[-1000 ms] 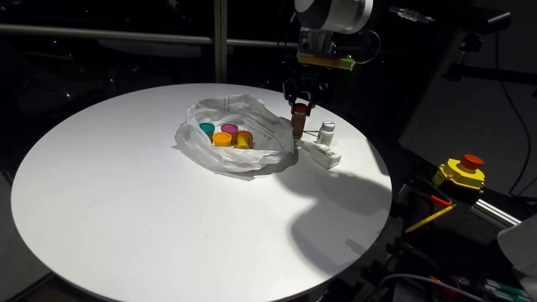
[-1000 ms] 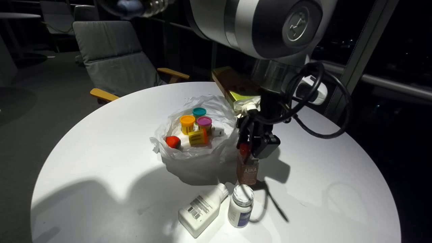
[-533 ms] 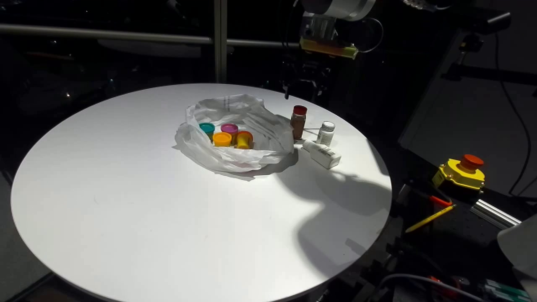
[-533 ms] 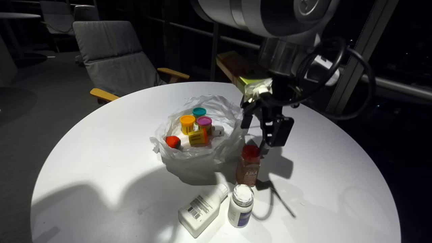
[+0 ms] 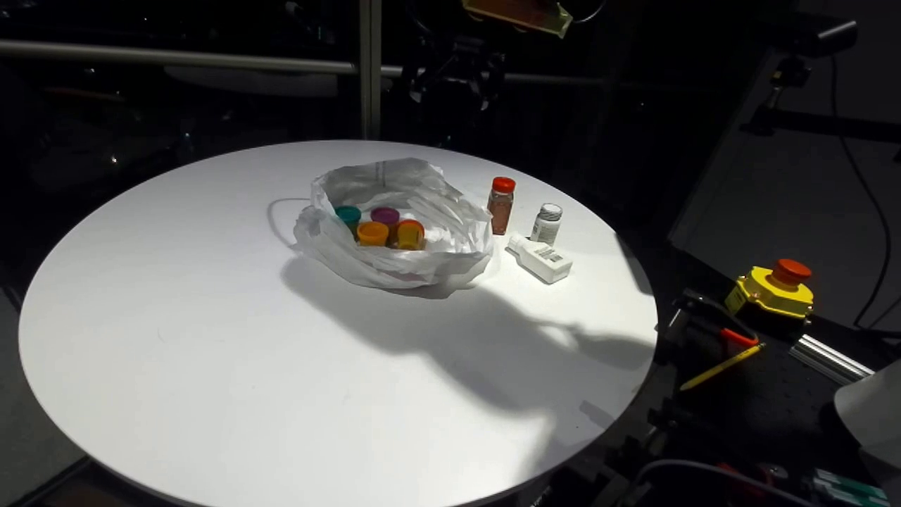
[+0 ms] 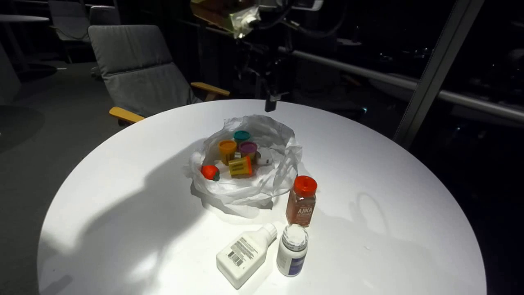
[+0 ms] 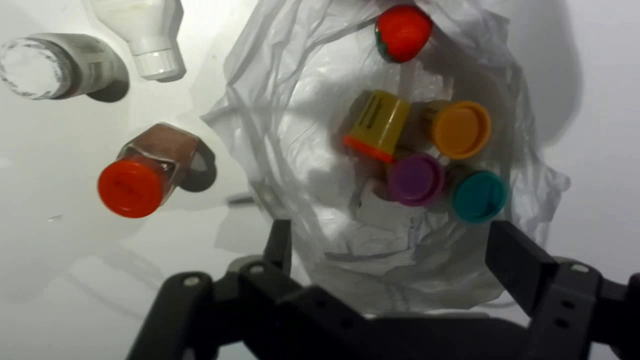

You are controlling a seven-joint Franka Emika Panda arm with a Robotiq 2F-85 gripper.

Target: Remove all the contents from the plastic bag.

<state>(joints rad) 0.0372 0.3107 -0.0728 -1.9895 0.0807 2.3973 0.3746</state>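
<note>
The plastic bag (image 6: 245,192) lies spread wide on the table, its mouth facing up. Inside it are tubs with teal (image 7: 479,196), purple (image 7: 416,180) and orange (image 7: 460,130) lids, a yellow tub (image 7: 381,122) on its side, a red strawberry (image 7: 405,32) and a partly hidden white piece (image 6: 264,159). Outside, beside the bag, a brown red-capped bottle (image 6: 301,209) and a small white bottle (image 6: 291,256) stand upright; a white flat bottle (image 6: 243,256) lies down. My gripper (image 7: 390,230) hangs above the bag's far side, jaws wide apart and nothing between them.
Everything rests on a round white table (image 5: 211,352). A grey chair (image 6: 131,69) stands past its edge. Off the table are a yellow box with a red button (image 5: 772,292) and a yellow pencil (image 5: 723,366).
My gripper has let go of the red-capped bottle, opened wide, risen and swung across to above the bag. The bottle stays standing where it was. The arm's shadow has shifted over the table.
</note>
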